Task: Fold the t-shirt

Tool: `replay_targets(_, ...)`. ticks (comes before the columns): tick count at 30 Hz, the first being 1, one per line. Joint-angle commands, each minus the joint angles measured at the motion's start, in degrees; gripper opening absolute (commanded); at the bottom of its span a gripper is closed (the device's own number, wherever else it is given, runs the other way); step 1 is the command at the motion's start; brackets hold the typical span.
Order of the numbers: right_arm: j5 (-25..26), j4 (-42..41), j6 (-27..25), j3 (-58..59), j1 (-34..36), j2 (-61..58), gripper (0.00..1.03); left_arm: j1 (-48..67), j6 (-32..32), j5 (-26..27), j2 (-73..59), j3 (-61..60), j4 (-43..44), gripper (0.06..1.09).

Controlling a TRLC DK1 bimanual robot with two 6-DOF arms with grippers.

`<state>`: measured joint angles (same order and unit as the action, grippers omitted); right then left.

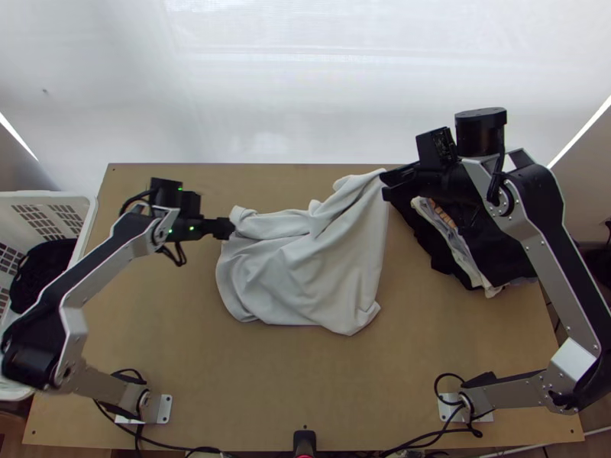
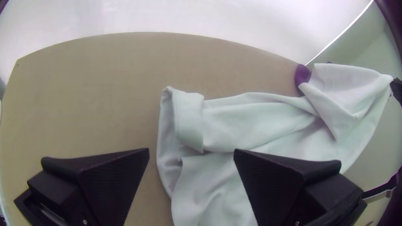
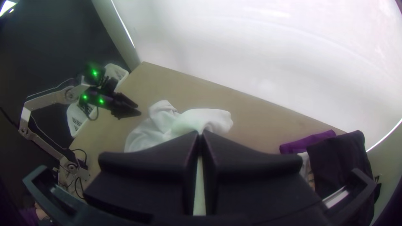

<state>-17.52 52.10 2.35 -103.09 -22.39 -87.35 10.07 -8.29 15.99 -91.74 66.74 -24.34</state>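
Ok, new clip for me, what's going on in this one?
The right gripper is shut on one corner of a white t-shirt, holding it up off the wooden table. The left gripper is open by the opposite side of the shirt, not gripping it. The rest of the shirt lies rumpled on the table, not folded. A pile of mostly dark clothes sits beyond the right gripper.

no legible text, labels or signs, apparently

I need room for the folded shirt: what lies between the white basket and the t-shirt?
Top view: between the white basket and the t-shirt are the left gripper and part of its arm, with bare tabletop around them.
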Motion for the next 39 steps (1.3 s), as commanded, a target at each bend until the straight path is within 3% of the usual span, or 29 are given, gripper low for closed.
replay_targets(1, 0.0, -0.7, 0.1, 0.6, -0.5, -0.3, 0.03, 1.7, 0.6, 1.0, -11.0, 5.0, 4.8, 1.04)
replay_targets(10, 0.0, -1.0, 0.1, 1.1, -0.6, -0.2, 0.03, 2.5, 2.8, -0.2, -18.6, 8.8, 7.7, 1.02)
replay_targets(11, 0.0, -1.0, 0.1, 1.0, -0.6, -0.2, 0.03, 2.7, 2.8, -0.8, -19.1, 9.1, 8.3, 0.94)
replay_targets(12, 0.0, -1.0, 0.1, 0.7, -0.6, -0.3, 0.03, 3.0, 3.1, -2.3, -19.7, 9.7, 8.3, 0.72)
replay_targets(14, 0.0, -1.0, 0.2, 0.4, -0.3, -0.3, 0.03, 3.4, 3.1, -5.0, -20.3, 10.3, 10.0, 0.15)
replay_targets(15, 0.0, -1.0, 0.2, 0.4, 0.1, -0.3, 0.03, 2.9, 2.2, -5.6, -20.6, 10.9, 10.5, 0.1)
replay_targets(20, 0.0, -1.0, 0.6, 1.0, 2.0, 0.0, 0.03, -0.1, -5.2, -5.6, -14.1, 12.6, 10.4, 0.1)
replay_targets(29, 0.0, -0.8, 2.0, 1.2, 9.8, -0.6, 0.03, -10.6, -16.9, -5.5, 13.2, 18.5, 8.0, 0.09)
replay_targets(33, 0.0, -0.4, 2.0, 1.7, 12.6, -0.5, 0.03, -15.6, -18.5, -5.2, 20.3, 18.1, 4.9, 0.09)
replay_targets(37, 0.0, 0.1, 1.9, 2.5, 14.0, -0.1, 0.03, -18.9, -18.2, 4.1, 26.9, 16.6, -3.2, 0.1)
replay_targets(39, 0.0, 0.5, 1.7, 3.0, 14.2, 0.3, 0.03, -18.9, -16.1, 6.2, 31.1, 13.0, -5.4, 0.09)
